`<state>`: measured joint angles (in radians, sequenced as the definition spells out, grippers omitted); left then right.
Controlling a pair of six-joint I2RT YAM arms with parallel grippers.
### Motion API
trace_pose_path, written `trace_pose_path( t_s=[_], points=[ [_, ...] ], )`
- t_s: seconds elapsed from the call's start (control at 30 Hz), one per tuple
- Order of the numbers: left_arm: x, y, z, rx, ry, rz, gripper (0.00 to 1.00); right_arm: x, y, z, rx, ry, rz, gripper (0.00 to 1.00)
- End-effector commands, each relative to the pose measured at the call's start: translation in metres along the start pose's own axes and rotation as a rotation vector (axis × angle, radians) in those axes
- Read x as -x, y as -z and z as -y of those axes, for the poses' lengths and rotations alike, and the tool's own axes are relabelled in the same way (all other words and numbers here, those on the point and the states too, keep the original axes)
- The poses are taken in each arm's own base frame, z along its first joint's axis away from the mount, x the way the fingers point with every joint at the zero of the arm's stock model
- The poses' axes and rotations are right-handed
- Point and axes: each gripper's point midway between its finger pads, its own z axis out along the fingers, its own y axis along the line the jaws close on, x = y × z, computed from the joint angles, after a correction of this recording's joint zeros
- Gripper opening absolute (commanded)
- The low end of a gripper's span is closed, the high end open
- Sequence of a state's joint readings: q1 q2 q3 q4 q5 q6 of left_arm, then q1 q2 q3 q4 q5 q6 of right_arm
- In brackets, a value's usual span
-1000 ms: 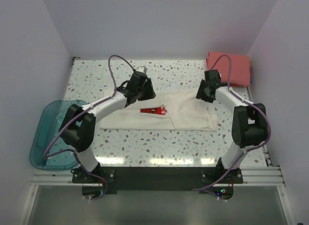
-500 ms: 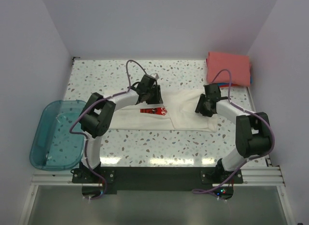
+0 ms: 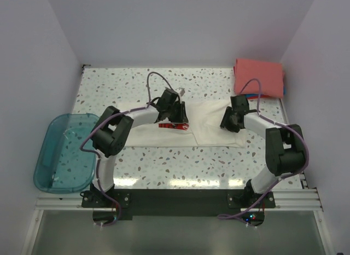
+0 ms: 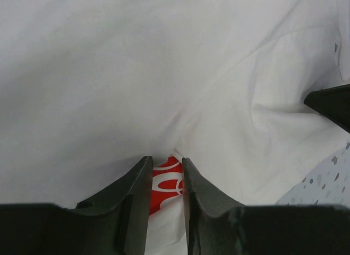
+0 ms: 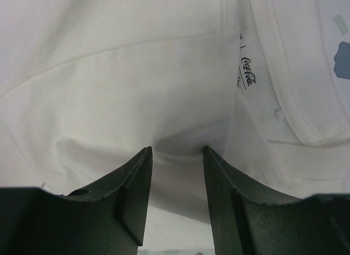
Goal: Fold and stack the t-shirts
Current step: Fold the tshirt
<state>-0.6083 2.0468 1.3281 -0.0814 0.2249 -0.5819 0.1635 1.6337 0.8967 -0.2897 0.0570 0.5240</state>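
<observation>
Folding is underway on the cream shirt, which lies across the middle of the counter. It looks partly doubled over, w/ its red print peeking out beside the left arm. Left hand is part open over that cloth, not yet gripping: fingers nearly together, fabric puckering at the tips, the print showing through the slit. Right hand is open at the same shirt near the collar label. The gap btwn its fingers is wider, and creases gather at the tips, but I read it as holding no fold. Done, as far as shown: a folded stack, coral on top and blue beneath, sits at the far right corner, well apart from the cream one. Left to do: finish this fold, prob. 1 or 2 more passes, then carry the cream shirt onto the coral one. Teal tub sits at the counter's left edge, not involved.
</observation>
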Motion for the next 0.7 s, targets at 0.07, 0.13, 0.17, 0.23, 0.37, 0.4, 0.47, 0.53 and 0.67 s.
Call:
trace_pose_path(
  t_s=[0.07,0.13,0.17,0.23,0.37,0.4,0.47,0.53,0.67],
  points=[
    [-0.009,0.003,0.005,-0.046,-0.024,-0.004,0.32,0.007,-0.012,-0.005,0.0,-0.02,0.009,0.46],
    [-0.01,0.004,0.005,-0.041,-0.024,-0.012,0.32,0.012,-0.012,-0.006,-0.003,-0.019,0.013,0.46],
    [-0.003,0.007,0.009,-0.047,-0.029,0.001,0.32,0.013,-0.012,-0.006,-0.007,-0.017,0.015,0.46],
    [0.015,0.015,0.011,-0.038,-0.042,0.042,0.33,0.021,-0.006,-0.005,-0.018,-0.012,0.039,0.47],
    [0.059,0.046,0.01,-0.008,-0.045,0.138,0.35,0.034,0.003,-0.005,-0.041,0.001,0.071,0.47],
    [0.066,0.053,0.004,0.014,-0.041,0.156,0.35,0.036,0.006,-0.006,-0.041,0.01,0.079,0.47],
    [0.076,0.068,-0.01,0.05,-0.039,0.178,0.36,0.043,0.011,-0.005,-0.061,0.016,0.099,0.47],
    [0.081,0.081,-0.034,0.155,-0.048,0.193,0.37,0.049,0.016,-0.005,-0.075,0.022,0.121,0.47],
    [0.067,0.091,-0.093,0.432,-0.026,0.151,0.38,0.054,0.017,-0.012,-0.082,0.036,0.127,0.49]
  ],
)
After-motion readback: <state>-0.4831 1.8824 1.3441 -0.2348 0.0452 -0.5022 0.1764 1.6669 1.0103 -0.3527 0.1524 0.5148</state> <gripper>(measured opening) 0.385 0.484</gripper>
